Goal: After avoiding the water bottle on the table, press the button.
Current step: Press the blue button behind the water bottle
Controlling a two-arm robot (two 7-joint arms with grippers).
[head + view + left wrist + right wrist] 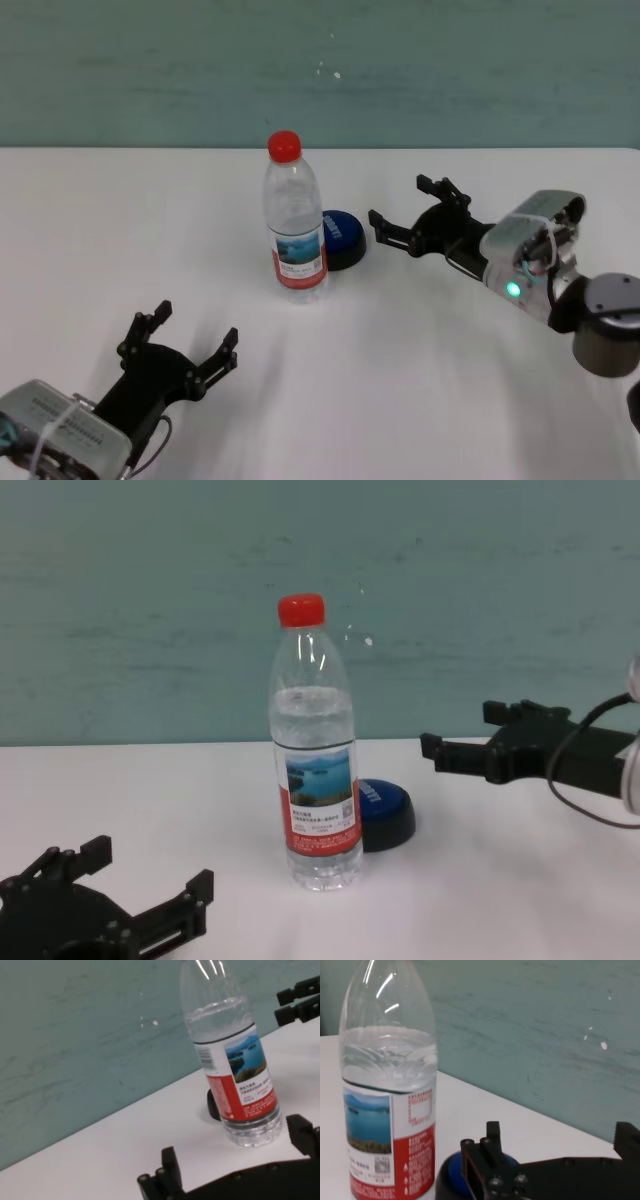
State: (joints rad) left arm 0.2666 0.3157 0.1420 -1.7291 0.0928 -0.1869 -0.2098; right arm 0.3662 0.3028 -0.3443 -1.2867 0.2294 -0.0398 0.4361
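Observation:
The water bottle (296, 215) stands upright mid-table, clear with a red cap and a lake label. The blue button (341, 238) sits just behind and to the right of it, partly hidden by it. My right gripper (400, 203) is open and empty, hovering just right of the button and pointing at it. In the right wrist view the bottle (390, 1110) and the button (451, 1180) lie just ahead of the right gripper (560, 1142). My left gripper (198, 325) is open and empty, low at the table's front left, well short of the bottle (235, 1075).
The white table (120, 220) stretches wide to both sides, with a teal wall (320, 70) behind its far edge. Nothing else stands on it.

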